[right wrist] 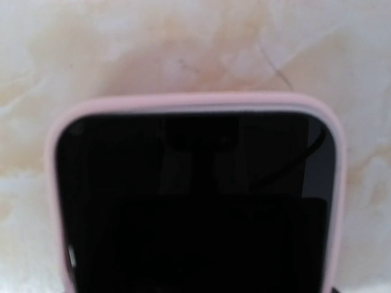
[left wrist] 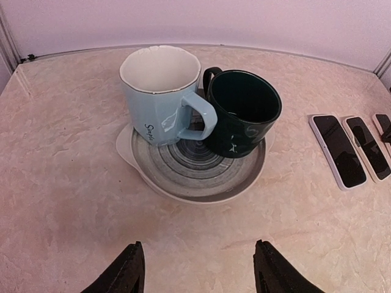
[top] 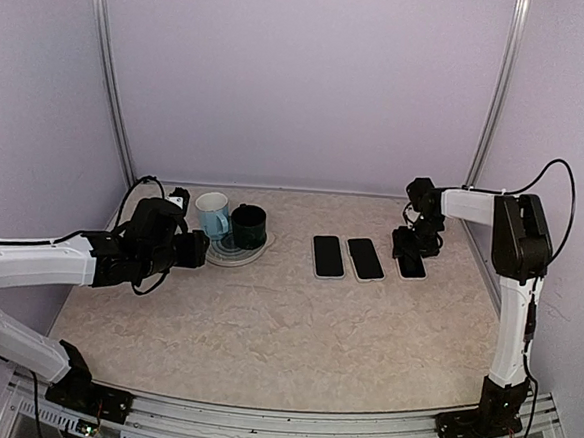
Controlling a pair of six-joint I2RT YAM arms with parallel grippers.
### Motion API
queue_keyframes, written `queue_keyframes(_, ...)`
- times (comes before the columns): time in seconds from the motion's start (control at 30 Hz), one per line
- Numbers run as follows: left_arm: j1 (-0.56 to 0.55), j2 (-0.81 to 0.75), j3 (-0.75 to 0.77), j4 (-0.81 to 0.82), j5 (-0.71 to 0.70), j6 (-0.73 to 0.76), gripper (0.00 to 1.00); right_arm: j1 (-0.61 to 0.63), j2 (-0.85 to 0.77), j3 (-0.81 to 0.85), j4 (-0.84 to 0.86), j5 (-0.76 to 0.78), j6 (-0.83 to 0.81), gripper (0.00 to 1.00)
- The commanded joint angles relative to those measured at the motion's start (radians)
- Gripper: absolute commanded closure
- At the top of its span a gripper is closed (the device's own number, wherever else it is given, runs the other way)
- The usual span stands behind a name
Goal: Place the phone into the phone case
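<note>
1. The table [top: 284, 329] has a mottled beige, stone-patterned top; both arm bases sit at its near edge.
2. The left gripper [left wrist: 197, 259] hovers just short of a plate [left wrist: 201, 196], jaws spread wide with nothing between them.
3. The grey-ringed plate carries a light blue mug [left wrist: 160, 97] and a dark mug [left wrist: 244, 116], close together.
4. To the right, two pale-edged phones [top: 328, 256] lie flat, side by side and screens up.
5. Just right of them the phone [right wrist: 195, 207] lies screen up, seated in the pink case [right wrist: 195, 101]. The case's rim wraps the phone's visible end and both sides.
6. Its long axis runs near-to-far, parallel to its neighbours, with the far end leaning slightly left.
7. The right gripper [top: 408, 249] sits over its far end. Its jaws are wide apart, but I cannot tell whether it grips.
8. Pale lilac walls [top: 302, 79] and two metal poles [top: 110, 96] close the back.
</note>
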Motion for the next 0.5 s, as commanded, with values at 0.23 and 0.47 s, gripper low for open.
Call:
queue_keyframes(0.23, 0.022, -0.005, 0.011, -0.029, -0.056, -0.006, 0.39, 0.008, -0.114, -0.065, 0.067, -0.065, -0.016, 0.01)
queue_keyframes(0.47, 0.062, -0.02, 0.031, -0.02, -0.105, 0.004, 0.39, 0.005, -0.43, -0.252, 0.288, -0.163, -0.082, 0.01)
